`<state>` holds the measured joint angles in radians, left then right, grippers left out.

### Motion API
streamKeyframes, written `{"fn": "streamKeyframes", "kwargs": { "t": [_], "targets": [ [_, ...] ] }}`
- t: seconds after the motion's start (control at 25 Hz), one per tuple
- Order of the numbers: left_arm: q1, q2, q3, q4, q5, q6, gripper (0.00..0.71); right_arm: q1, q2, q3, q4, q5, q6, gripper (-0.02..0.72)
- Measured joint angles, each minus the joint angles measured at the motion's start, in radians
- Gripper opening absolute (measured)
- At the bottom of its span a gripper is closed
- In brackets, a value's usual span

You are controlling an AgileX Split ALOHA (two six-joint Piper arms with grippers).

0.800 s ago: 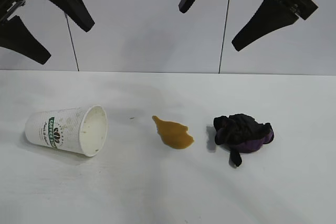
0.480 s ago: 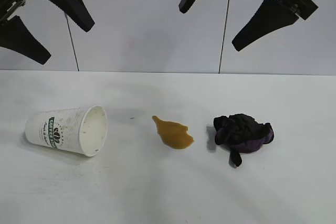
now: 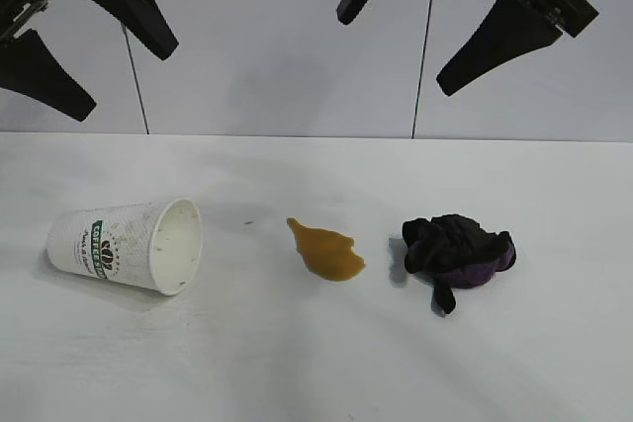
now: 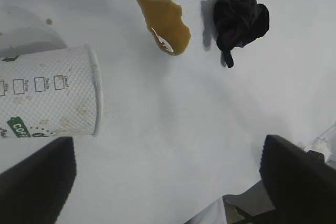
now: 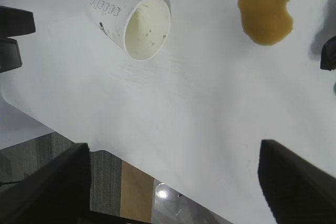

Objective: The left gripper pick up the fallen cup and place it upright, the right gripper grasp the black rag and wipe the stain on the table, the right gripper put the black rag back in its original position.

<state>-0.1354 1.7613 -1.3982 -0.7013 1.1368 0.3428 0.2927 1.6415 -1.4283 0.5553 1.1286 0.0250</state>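
The white paper cup (image 3: 124, 246) lies on its side at the left of the table (image 3: 297, 363), its mouth turned toward the middle. The yellow-brown stain (image 3: 326, 251) sits at the centre, and the black rag (image 3: 457, 249) lies bunched to its right. My left gripper (image 3: 125, 84) hangs open high above the cup, holding nothing. My right gripper (image 3: 394, 54) hangs open high above the stain and rag, also empty. The left wrist view shows the cup (image 4: 50, 93), stain (image 4: 163, 19) and rag (image 4: 240, 20) beyond the open left gripper (image 4: 168, 150). The right wrist view shows the cup (image 5: 134, 22) and stain (image 5: 264, 6) beyond the open right gripper (image 5: 173, 150).
A pale grey panelled wall (image 3: 287, 46) with dark seams stands behind the table. The table's edge (image 5: 105, 148) and the floor beyond it appear in the right wrist view. Bare white tabletop lies in front of the three objects.
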Motion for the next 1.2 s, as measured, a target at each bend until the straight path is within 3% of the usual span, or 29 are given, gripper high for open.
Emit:
{"fn": "streamKeyframes", "kwargs": {
  "t": [0.12,0.28,0.44,0.64,0.76,0.92,1.2],
  "targets": [
    [0.000,0.000,-0.003,0.000,-0.044,0.001,0.687,0.000,0.000,0.000,0.000,0.000,-0.004,0.601],
    [-0.002,0.000,-0.062,0.004,-0.012,0.086,0.687,0.000,0.000,0.000,0.000,0.000,-0.005,0.601],
    [-0.038,0.000,-0.141,0.008,0.069,0.434,0.687,0.000,0.000,0.000,0.000,-0.003,-0.011,0.601],
    [-0.143,0.000,-0.166,0.028,0.076,0.864,0.687,0.000,0.000,0.000,0.000,-0.004,-0.011,0.601],
    [-0.216,0.000,-0.167,0.154,0.083,0.969,0.687,0.000,0.000,0.000,0.000,-0.004,-0.011,0.601],
    [-0.302,0.000,-0.159,0.415,0.040,0.950,0.687,0.000,0.000,0.000,-0.001,-0.004,-0.011,0.601],
    [-0.382,0.000,-0.030,0.646,-0.135,0.927,0.687,0.000,0.000,0.000,-0.001,-0.005,-0.011,0.601]
  ]
}}
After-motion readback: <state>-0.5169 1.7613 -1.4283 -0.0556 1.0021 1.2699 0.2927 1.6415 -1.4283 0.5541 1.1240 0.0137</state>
